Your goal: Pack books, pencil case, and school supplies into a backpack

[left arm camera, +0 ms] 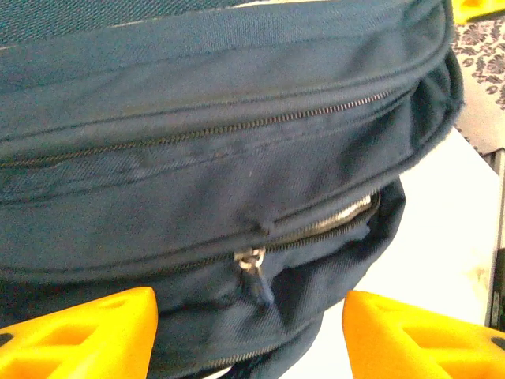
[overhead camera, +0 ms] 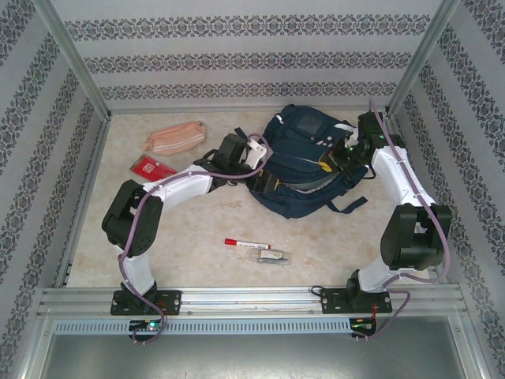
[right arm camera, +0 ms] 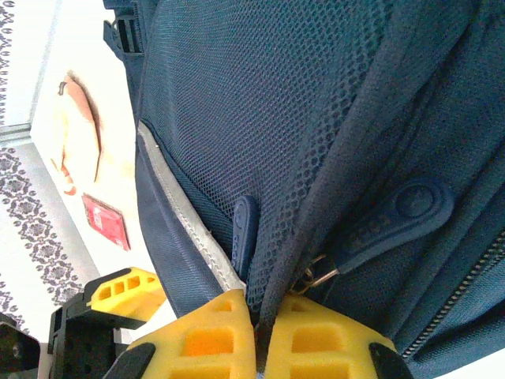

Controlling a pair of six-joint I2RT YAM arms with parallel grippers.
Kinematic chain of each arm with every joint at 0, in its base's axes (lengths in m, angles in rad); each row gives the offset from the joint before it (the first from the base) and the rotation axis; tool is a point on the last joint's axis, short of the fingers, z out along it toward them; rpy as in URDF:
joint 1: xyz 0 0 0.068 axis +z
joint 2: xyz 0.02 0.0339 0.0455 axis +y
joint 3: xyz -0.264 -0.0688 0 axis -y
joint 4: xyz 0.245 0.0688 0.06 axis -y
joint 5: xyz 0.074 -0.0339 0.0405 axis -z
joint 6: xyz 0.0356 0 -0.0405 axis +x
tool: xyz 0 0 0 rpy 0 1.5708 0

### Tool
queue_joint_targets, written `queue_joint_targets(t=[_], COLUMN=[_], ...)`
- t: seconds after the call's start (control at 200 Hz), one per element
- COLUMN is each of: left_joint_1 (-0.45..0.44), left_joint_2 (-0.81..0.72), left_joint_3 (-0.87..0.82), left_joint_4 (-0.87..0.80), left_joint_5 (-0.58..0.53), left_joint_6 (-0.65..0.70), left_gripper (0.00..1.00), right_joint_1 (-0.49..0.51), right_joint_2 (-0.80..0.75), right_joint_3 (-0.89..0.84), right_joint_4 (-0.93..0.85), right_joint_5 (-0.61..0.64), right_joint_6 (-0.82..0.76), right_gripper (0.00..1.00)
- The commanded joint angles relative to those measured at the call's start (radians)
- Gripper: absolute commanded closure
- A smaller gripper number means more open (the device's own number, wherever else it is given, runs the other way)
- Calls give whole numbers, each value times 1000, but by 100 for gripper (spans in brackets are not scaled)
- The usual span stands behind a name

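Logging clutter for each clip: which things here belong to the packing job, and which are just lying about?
Part of the job:
backpack
pencil case
white marker
clear-wrapped item
red packet

Not part of the job (fixtures, not loose clutter):
metal rail
patterned walls

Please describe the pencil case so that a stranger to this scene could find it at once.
Start at the navy backpack at the far middle of the table and look left, toward the far left corner. The pencil case lies there: a long salmon-pink pouch. Its neighbour, the red packet, is smaller and flat.
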Motion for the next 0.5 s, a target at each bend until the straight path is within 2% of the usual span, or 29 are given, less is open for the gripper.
queue_joint_targets(t=[0.0,0.065,0.15,0.3,0.495], left_joint_1=[-34,-51,-57,-94,-145], left_joint_2=[43,55,72,76,111], left_joint_3=[63,80,99,90,105], left_joint_4=[-126,-163,-191,-201,-169], left_joint_5=[-127,-186,-196,-259,-263], left_joint_6=[-77,-104,-167,-202,-239], left_gripper=[38,40,45,47,52], right_joint_1=[-5,-6,-5,-5,-5], right_joint_2=[3,4,4,4,10], right_joint_3=[35,37,39,39,40], right_joint_4=[20,20,18,17,18], right_joint_5=[-57,-60,-63,-70,-74], right_joint_6=[-8,-8,-8,-9,-6], right_gripper=[100,100,100,100,100])
